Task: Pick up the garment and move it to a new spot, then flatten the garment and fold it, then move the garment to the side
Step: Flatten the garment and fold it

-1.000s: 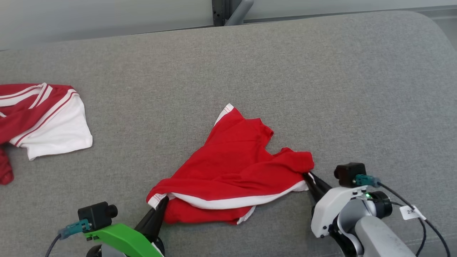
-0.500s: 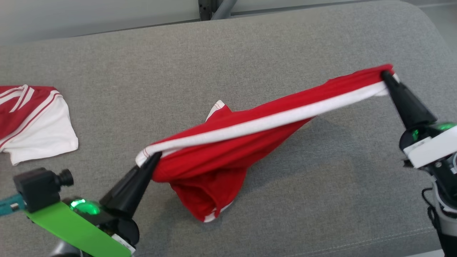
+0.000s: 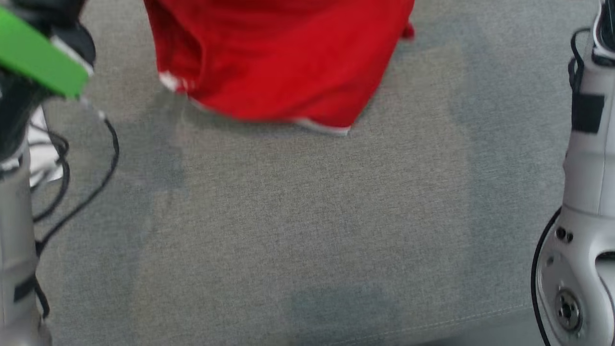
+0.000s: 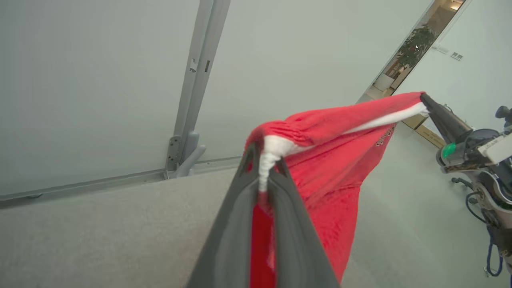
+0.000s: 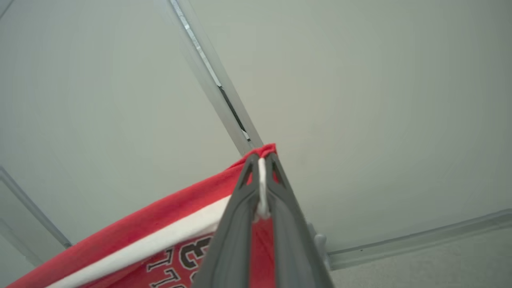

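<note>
The red garment (image 3: 278, 62) with white trim hangs in the air over the grey padded surface (image 3: 307, 216), and its lower edge shows at the top of the head view. In the left wrist view my left gripper (image 4: 266, 160) is shut on a bunched white hem corner of the garment (image 4: 332, 160). The hem stretches away to my right gripper (image 4: 426, 100), which pinches the other end. Seen from the right wrist, the right gripper (image 5: 262, 164) is shut on the white hem, with the garment (image 5: 160, 236) and its printed letters hanging below left.
My left arm with its green part (image 3: 38, 53) and loose black cables (image 3: 96, 168) stands at the head view's left edge. The pale right arm (image 3: 586, 192) rises along the right edge. A wall with a grey metal post (image 4: 196, 84) lies beyond the surface.
Both grippers have risen with the garment, which has left the surface and now hangs stretched between them. The head view has also shifted, so only a white part of the other red and white garment still shows at the left edge, behind my left arm.
</note>
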You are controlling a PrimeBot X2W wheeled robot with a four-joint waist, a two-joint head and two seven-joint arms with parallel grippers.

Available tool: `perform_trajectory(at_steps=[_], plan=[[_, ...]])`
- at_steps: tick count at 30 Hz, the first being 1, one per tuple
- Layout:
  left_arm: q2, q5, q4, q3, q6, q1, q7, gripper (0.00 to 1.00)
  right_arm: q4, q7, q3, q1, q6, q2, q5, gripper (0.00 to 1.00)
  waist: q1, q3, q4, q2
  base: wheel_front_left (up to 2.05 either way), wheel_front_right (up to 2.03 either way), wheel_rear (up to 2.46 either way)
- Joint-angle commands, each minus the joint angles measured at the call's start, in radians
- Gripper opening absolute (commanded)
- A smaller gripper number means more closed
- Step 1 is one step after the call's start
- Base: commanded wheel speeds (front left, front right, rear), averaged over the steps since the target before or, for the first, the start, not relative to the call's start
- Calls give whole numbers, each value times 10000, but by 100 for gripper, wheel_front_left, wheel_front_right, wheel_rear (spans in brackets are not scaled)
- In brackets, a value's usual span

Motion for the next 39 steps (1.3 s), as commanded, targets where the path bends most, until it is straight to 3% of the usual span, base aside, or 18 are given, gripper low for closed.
perform_trajectory(at_steps=[1,7,11,13,18,24,29,34,39], plan=[[41,497,819,49,-127,-910,-401,0,794,-650,-120,-680,-39,-49,117,0,-1,1010,139,40,0,0,0],[-645,1727,4423,-168,-702,-4273,-3548,0,4461,-4214,360,-3629,-42,-100,403,0,-1,1425,136,40,0,0,0],[-654,2397,6017,-808,-824,-5352,-5702,0,6123,-5180,1131,-4906,-39,-103,1127,0,-1,1719,6,40,0,0,0],[-524,2309,6766,-1770,-842,-5207,-6983,0,6644,-5271,1543,-4918,-36,-70,1239,0,-1,1994,-22,40,0,0,0],[53,1384,6958,-3475,-848,-3858,-8200,0,5888,-5262,2228,-3144,-28,-34,1427,0,-1,2103,-6,40,0,0,0],[777,412,5607,-5031,-852,-1239,-8633,0,4111,-5265,2516,644,-24,-39,1153,0,-1,1391,239,40,0,0,0],[1029,760,4270,-4737,-853,1291,-8654,0,2645,-5261,2644,3637,-24,-252,1329,0,-1,380,349,40,0,0,0],[892,1324,3607,-4359,-673,3717,-8658,0,1753,-5063,2743,5696,-27,-586,1591,0,-1,-612,230,40,0,0,0],[508,1729,2931,-3976,-41,6684,-8660,0,711,-4591,2468,8131,-33,-868,1916,0,-1,-1644,131,40,0,0,0]])
